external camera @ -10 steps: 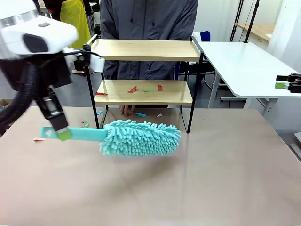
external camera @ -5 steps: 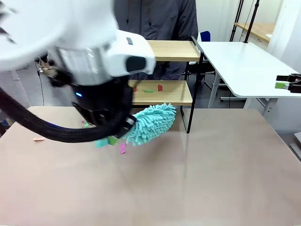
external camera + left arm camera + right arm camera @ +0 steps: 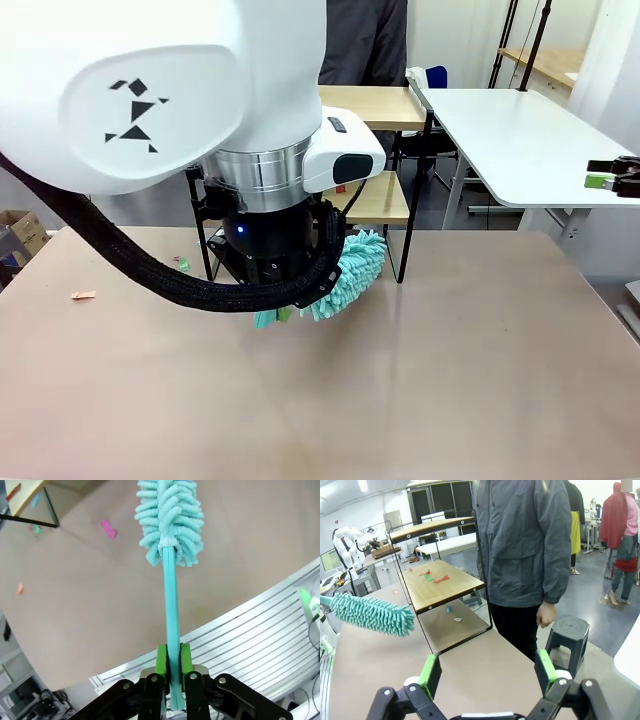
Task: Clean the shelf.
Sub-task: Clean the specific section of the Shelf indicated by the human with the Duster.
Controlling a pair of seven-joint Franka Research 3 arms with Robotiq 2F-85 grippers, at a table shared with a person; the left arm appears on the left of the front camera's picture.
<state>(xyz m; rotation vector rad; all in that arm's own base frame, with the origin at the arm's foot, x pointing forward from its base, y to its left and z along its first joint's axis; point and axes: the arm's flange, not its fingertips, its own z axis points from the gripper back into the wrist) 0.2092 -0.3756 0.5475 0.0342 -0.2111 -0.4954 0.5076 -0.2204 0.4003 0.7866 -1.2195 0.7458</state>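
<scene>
The shelf [image 3: 372, 106] stands at the table's far side, and my left arm covers most of it in the front view. Its lower board [image 3: 440, 586] carries red and green paper scraps [image 3: 432, 576]. A teal fluffy duster [image 3: 170, 515] is held by its handle in my left gripper [image 3: 173, 661], which is shut on it. The duster head [image 3: 358, 268] hangs just in front of the shelf's lower tier, above the table. My right gripper [image 3: 487, 661] is open and holds nothing, off to the far right [image 3: 612, 179].
A person in a grey jacket [image 3: 525, 545] stands behind the shelf. Loose scraps lie on the brown table: a pink one [image 3: 108, 529], an orange one [image 3: 83, 295], a green one [image 3: 182, 264]. A white side table [image 3: 510, 130] stands at right, and a dark stool [image 3: 568, 629] sits beside the person.
My left arm has swung in from the left to the middle, close to the camera. The duster has turned from lying sideways to pointing at the shelf's lower tier.
</scene>
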